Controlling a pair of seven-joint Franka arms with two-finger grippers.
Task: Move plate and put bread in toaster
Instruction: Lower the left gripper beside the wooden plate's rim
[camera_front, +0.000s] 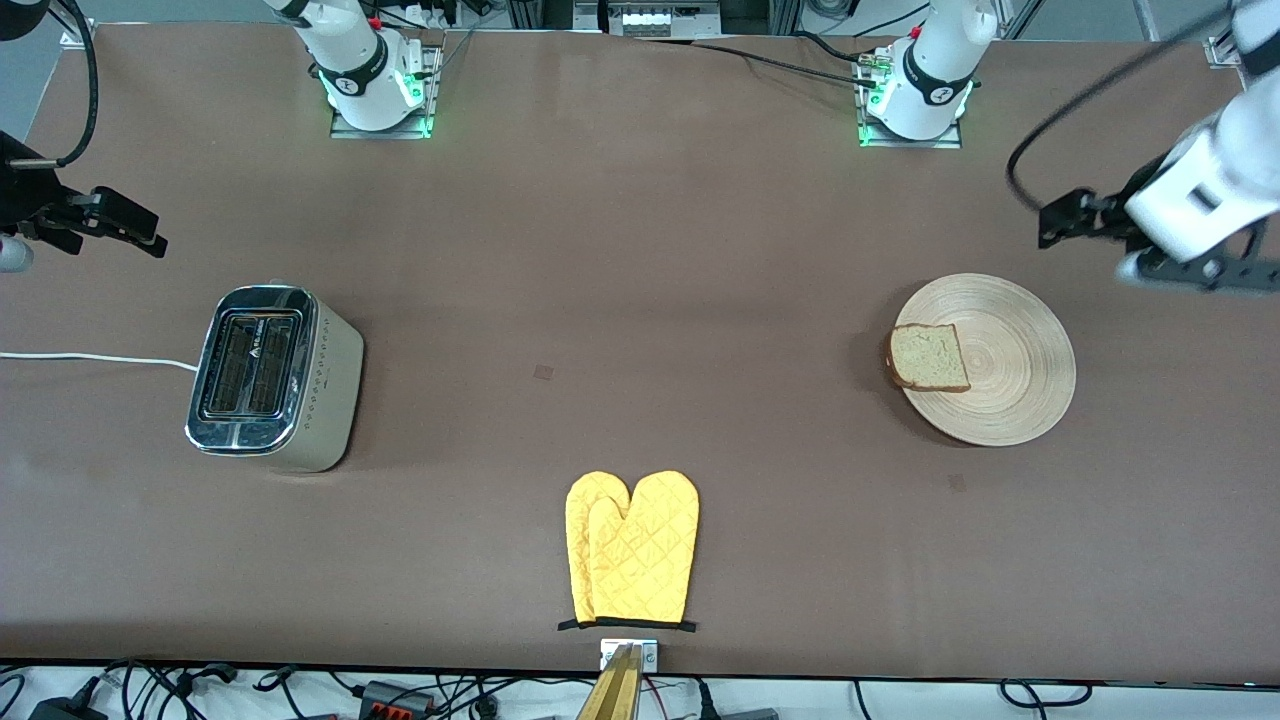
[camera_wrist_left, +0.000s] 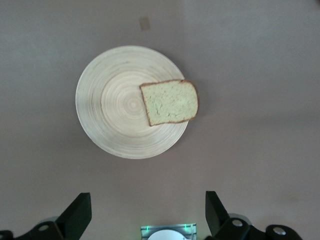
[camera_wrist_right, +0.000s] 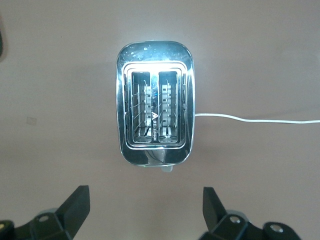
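The light-wood plate (camera_front: 1010, 350) (camera_wrist_left: 115, 105) lies toward the left arm's end of the table. The bread (camera_front: 930, 357) (camera_wrist_left: 170, 102) rests flat on it and overhangs the rim on the side facing the toaster. The chrome toaster (camera_front: 270, 375) (camera_wrist_right: 154, 117) stands toward the right arm's end, both slots empty. My left gripper (camera_front: 1085, 235) (camera_wrist_left: 147, 200) hangs open high in the air beside the plate, holding nothing. My right gripper (camera_front: 125, 225) (camera_wrist_right: 145, 195) hangs open high near the toaster, also holding nothing.
A yellow oven mitt (camera_front: 632, 548) lies mid-table near the edge closest to the front camera. The toaster's white cord (camera_front: 90, 357) (camera_wrist_right: 260, 120) runs off toward the right arm's end. Brown tabletop stretches between toaster and plate.
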